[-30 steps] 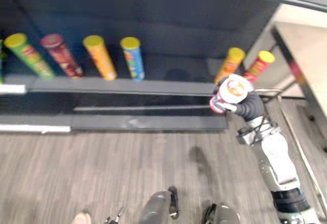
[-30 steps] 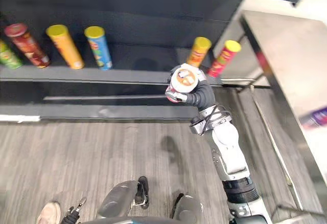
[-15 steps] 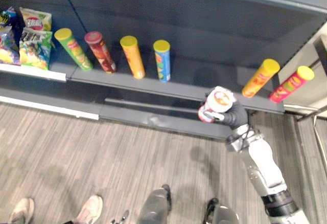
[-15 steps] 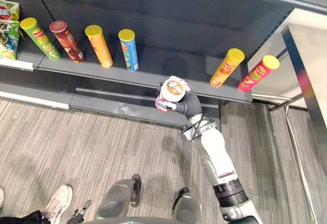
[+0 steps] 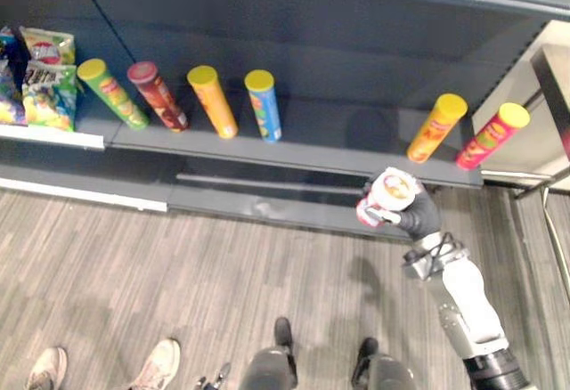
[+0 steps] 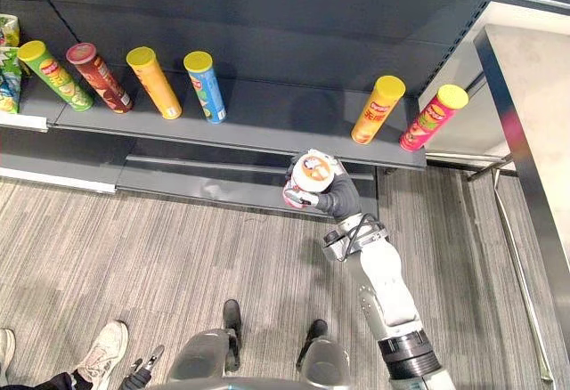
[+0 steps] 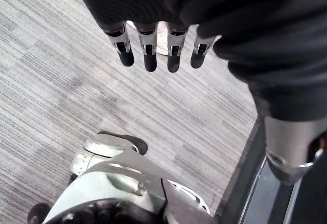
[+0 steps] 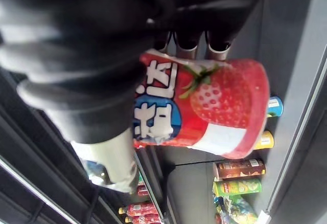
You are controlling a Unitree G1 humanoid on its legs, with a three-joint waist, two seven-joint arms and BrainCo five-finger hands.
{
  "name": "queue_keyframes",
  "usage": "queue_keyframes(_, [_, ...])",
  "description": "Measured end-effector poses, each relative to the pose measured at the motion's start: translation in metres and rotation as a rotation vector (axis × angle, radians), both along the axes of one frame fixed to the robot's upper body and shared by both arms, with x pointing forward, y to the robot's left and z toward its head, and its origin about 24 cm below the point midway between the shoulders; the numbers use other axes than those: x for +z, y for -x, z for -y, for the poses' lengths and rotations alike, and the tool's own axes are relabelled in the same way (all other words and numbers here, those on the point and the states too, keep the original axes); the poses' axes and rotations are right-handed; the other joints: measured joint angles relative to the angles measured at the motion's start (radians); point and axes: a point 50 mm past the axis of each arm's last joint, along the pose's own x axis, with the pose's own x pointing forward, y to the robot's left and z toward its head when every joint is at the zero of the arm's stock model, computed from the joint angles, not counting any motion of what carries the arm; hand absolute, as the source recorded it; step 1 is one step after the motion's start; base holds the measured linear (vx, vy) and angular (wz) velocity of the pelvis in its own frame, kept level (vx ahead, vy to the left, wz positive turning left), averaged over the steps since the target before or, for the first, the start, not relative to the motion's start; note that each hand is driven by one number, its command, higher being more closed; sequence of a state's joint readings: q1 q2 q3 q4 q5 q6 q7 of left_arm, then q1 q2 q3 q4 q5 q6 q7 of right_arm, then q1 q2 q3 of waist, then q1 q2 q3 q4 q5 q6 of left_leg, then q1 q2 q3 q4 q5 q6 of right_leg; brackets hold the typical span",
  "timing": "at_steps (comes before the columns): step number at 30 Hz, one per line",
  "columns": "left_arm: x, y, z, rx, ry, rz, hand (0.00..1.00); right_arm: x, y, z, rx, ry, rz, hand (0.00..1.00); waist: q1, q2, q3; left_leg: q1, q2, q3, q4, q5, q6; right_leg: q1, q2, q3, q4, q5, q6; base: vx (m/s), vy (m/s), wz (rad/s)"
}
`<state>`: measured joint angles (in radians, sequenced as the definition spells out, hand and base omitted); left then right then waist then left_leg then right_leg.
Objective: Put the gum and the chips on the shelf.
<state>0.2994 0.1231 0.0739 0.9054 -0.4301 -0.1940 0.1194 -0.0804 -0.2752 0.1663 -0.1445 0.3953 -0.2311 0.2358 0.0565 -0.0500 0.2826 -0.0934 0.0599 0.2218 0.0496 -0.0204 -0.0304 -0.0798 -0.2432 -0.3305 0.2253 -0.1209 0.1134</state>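
Gum tub (image 6: pixel 311 174) gripped by right robot hand (image 6: pixel 339 199) near shelf (image 6: pixel 276 119)

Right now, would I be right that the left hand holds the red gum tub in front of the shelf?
Not quite: the right hand holds the red gum tub in front of the shelf, as the right wrist view shows. The left hand hangs open over the floor.

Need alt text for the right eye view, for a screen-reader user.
The robot's right hand grips a red-and-white gum canister in front of a dark grey shelf, near its front edge. Four chip cans stand on the shelf to the left and two more cans to the right, with a gap between. A person's shoe shows at lower left.
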Motion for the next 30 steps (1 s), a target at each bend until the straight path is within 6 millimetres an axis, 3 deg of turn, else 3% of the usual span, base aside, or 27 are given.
queue_keyframes(11, [0.000,-0.003,0.003,-0.045,0.006,0.003,0.00,-0.002,0.001,0.000,-0.001,0.004,-0.008,1.00,0.001,0.010,-0.015,0.062,-0.015,0.025,-0.095,0.028,-0.001,0.034,0.007,0.045,-0.068,0.063,0.005,0.01,0.047,-0.06])
queue_keyframes(16, [0.000,-0.001,0.003,-0.052,0.005,-0.010,0.00,-0.004,0.001,-0.003,0.004,0.004,-0.020,1.00,0.001,0.010,-0.050,0.082,-0.014,0.040,-0.142,0.046,-0.005,0.038,0.015,0.060,-0.086,0.065,0.007,-0.01,0.012,-0.11])
queue_keyframes(22, [0.000,-0.002,0.003,-0.064,0.003,-0.009,0.00,-0.021,-0.002,-0.006,0.013,0.020,-0.095,1.00,-0.002,0.011,-0.070,0.110,-0.004,0.048,-0.151,0.053,-0.005,0.053,0.028,0.064,-0.087,0.065,0.007,0.03,-0.008,-0.05])
queue_keyframes(30, [-0.001,0.000,0.002,-0.136,-0.015,-0.048,0.00,-0.025,-0.001,-0.026,0.083,0.065,-0.108,1.00,-0.001,0.007,-0.112,0.150,0.000,0.068,-0.154,0.066,-0.006,0.103,0.037,0.065,-0.126,0.065,0.010,-0.01,-0.001,-0.06])
